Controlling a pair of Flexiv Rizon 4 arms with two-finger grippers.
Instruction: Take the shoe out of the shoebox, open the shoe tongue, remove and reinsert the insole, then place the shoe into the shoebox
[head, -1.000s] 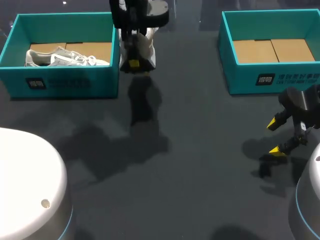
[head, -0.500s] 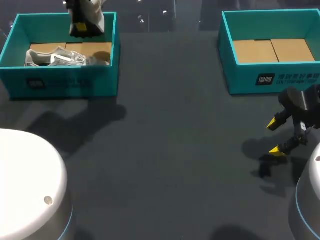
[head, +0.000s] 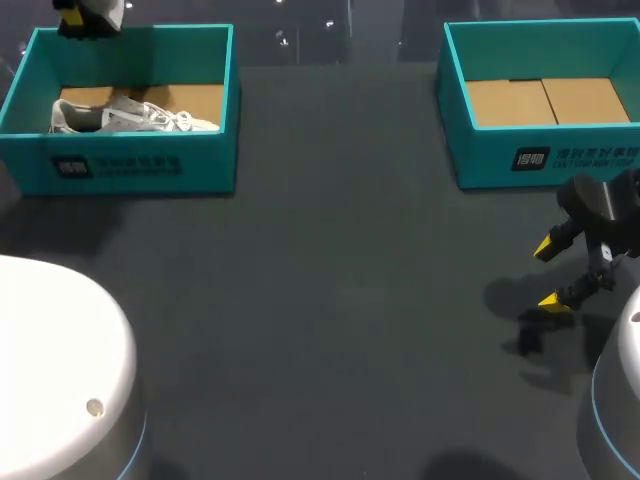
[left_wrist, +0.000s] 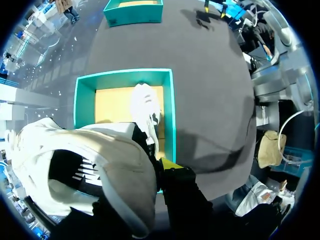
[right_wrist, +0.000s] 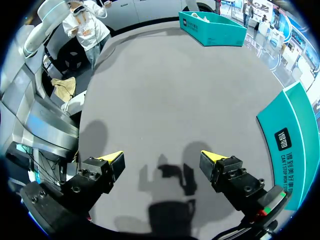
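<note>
**Left gripper (head: 75, 18) carries a white lace-up sneaker (left_wrist: 120, 155) over the far-left corner of the left teal cardboard shoebox (head: 130, 165).**
Its fingers are clamped on the sneaker, which hides one fingertip and part of that box in the left wrist view. A second white sneaker (head: 130, 115) lies inside the box along its near wall. Far to the box's right stands another teal shoebox (head: 545, 155). The right gripper (head: 551, 272) hangs with its fingers spread over the dark grey table (head: 350, 300), also far right of the box. A second ago the carried sneaker was just beside the box's right wall. It has since crossed above the box, and the right gripper has not moved.
</note>
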